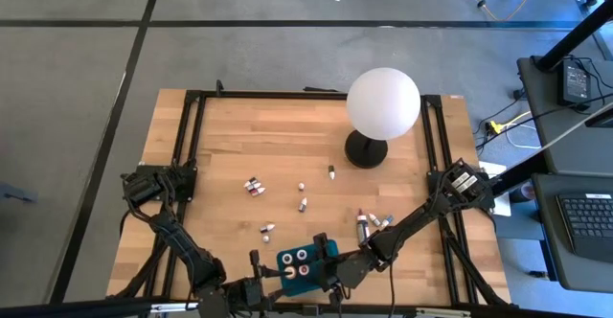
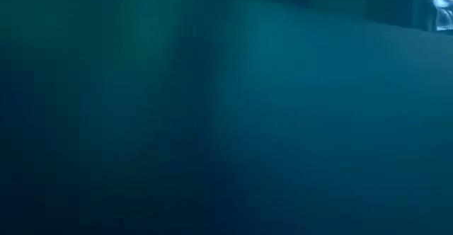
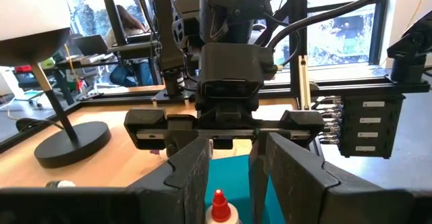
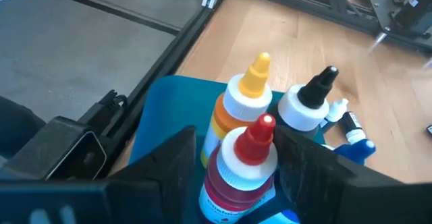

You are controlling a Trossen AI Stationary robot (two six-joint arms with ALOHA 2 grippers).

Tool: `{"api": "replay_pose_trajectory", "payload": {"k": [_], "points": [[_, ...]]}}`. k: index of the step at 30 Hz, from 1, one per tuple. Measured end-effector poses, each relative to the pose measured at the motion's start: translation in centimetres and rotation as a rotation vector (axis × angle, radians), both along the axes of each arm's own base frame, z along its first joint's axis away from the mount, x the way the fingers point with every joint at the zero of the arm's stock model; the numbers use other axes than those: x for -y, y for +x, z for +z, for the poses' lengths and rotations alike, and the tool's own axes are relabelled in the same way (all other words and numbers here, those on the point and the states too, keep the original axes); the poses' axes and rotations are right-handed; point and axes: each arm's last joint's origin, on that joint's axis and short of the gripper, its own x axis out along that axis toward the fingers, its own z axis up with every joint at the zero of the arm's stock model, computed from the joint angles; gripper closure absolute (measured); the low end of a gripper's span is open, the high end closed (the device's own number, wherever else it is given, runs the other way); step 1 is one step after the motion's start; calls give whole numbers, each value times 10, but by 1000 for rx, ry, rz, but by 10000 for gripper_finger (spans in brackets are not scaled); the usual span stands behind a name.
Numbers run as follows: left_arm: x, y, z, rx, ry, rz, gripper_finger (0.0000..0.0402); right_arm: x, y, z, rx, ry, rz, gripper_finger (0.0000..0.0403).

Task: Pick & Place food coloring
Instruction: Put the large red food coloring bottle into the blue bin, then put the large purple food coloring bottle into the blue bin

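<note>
A teal tray (image 1: 330, 250) sits at the table's near edge and fills the low view (image 2: 226, 122). In it stand food coloring bottles with red (image 4: 246, 156), yellow (image 4: 246, 92) and black (image 4: 307, 102) caps. My right gripper (image 4: 236, 140) is open, one finger on either side of the red-capped bottle, which stands on its base in the tray. My left gripper (image 3: 236, 150) reaches level to the tray's left end (image 1: 281, 265). More small bottles (image 1: 254, 186) (image 1: 302, 204) (image 1: 372, 223) lie on the wood. My left gripper comes level from the table's left and has the tray's left end (image 3: 229, 173) between its two fingers. Its own fingers hide the place of contact, so the kind of hold does not show. The tray rests flat on the table.
A white globe lamp (image 1: 383, 102) on a black base (image 1: 366, 149) stands at the far right. A black frame (image 1: 196, 136) borders the tabletop. Bare wood lies between the loose bottles and the far edge. A person sits in the room beyond (image 3: 128, 21).
</note>
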Motion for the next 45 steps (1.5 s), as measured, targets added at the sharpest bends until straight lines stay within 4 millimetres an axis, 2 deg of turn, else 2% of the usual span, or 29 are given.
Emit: {"api": "replay_pose_trajectory", "payload": {"k": [15, 19, 24, 26, 29, 36, 40, 45], "points": [[0, 0, 0, 0, 0, 0, 254, -6, 4, 14, 76, -89, -32, 195], [0, 0, 0, 0, 0, 0, 255, -17, -4, 37, 116, -107, 11, 195], [2, 0, 0, -4, -2, -43, 257, -14, -37, 78, 41, -37, 29, 195], [3, -1, 0, -6, -3, -67, 256, -7, -56, 85, -43, 11, 4, 195], [4, -2, 0, -7, -3, -77, 256, 12, -82, 84, -150, 103, -110, 195], [2, 0, 0, -7, -3, -71, 257, 85, -135, 60, -370, 399, -672, 195], [1, 2, 0, -7, -3, -63, 254, 110, -143, 41, -450, 480, -855, 195], [-1, 4, 0, -7, -3, -57, 257, 132, -138, 21, -571, 551, -975, 195]]}}
